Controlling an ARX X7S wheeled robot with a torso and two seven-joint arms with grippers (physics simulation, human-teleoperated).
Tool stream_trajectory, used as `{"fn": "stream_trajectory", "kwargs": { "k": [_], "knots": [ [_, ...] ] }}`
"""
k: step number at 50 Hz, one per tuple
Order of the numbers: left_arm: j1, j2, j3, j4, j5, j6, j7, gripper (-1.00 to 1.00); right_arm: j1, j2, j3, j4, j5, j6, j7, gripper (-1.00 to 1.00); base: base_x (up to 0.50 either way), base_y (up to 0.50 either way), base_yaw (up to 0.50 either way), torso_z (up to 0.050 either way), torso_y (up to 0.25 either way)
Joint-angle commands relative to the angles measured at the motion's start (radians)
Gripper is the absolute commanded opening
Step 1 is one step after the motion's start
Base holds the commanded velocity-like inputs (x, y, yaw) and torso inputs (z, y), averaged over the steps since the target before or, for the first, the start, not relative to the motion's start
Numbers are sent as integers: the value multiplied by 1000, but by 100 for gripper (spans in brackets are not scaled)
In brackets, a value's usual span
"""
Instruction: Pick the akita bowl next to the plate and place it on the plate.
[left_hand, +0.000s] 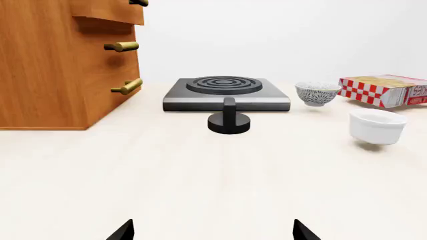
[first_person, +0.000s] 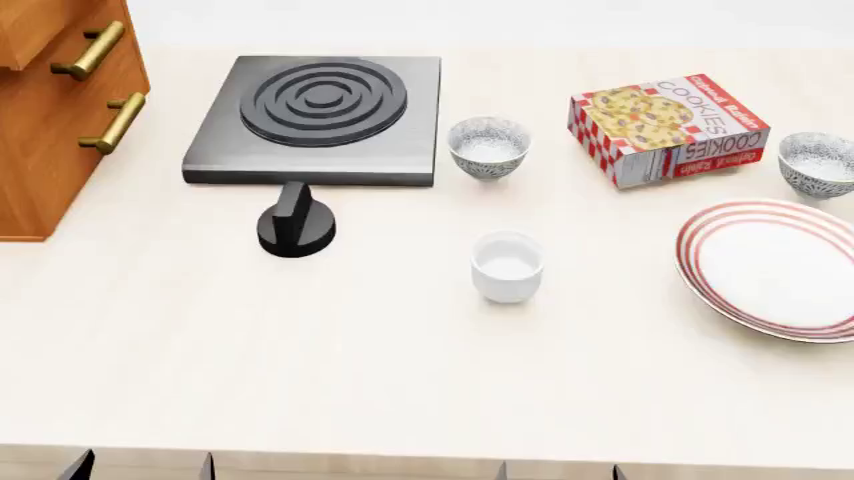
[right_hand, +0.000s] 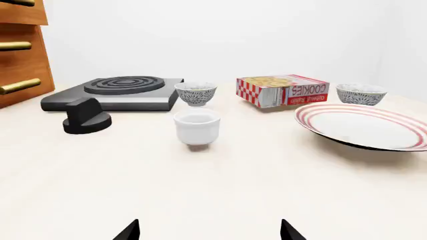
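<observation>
On the desk (first_person: 400, 380) we see left to right: drawers (first_person: 54, 120), burner (first_person: 320, 115), knob (first_person: 296, 225), a bowl (first_person: 489, 147), cup (first_person: 507, 266), cookie box (first_person: 667, 128), plate (first_person: 774, 268), with the akita bowl (first_person: 817, 163) just behind it, seemingly apart. Left hand (left_hand: 213, 232) and right hand (right_hand: 209, 231) are spread, empty, at the near edge.

Very little of the robot's body is shown. In each wrist view, the left gripper (left_hand: 213, 232) and right gripper (right_hand: 209, 231) are seen only as two plain black, wedge-shaped fingertips with pointed ends and a matte finish. In the head view, four dark tips are seen. No cables, screws or markings can be made out.
</observation>
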Motion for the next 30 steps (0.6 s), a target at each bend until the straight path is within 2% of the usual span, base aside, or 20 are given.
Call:
{"fn": "stream_trajectory", "kwargs": {
  "k": [1, 13, 17, 18, 21, 25, 26, 30],
  "knots": [
    [0, -15, 18, 3, -19, -3, -18, 100, -3, 20, -30, -3, 5, 6, 10, 100, 0, 0, 0, 0, 0],
    [-4, -49, 66, -12, -34, 21, -68, 100, 5, 48, -63, 11, 24, 8, 52, 100, 0, 0, 0, 0, 0],
    [-9, -52, 57, -9, -79, 6, -71, 100, 0, 49, -60, 7, 42, -5, 68, 100, 0, 0, 0, 0, 0],
    [5, -54, 61, 11, -82, 38, -66, 100, -9, 52, -61, -11, 46, 0, 70, 100, 0, 0, 0, 0, 0],
    [0, -65, 57, 67, -154, -45, -38, 100, -16, 57, -63, -34, 73, 18, 65, 100, 0, 0, 0, 0, 0],
    [-8, -90, 66, 127, -143, -108, -50, 100, -22, 65, -67, -69, 104, 55, 59, 100, 0, 0, 0, 0, 0],
    [-17, -93, 40, 185, -214, -177, -39, 100, -23, 68, -71, -112, 111, 91, 61, 100, 0, 0, 0, 0, 0],
    [-42, -128, 16, 327, -284, -312, -47, 100, -27, 81, -75, -238, 159, 179, 53, 100, 0, 0, 0, 0, 0]
  ]
}}
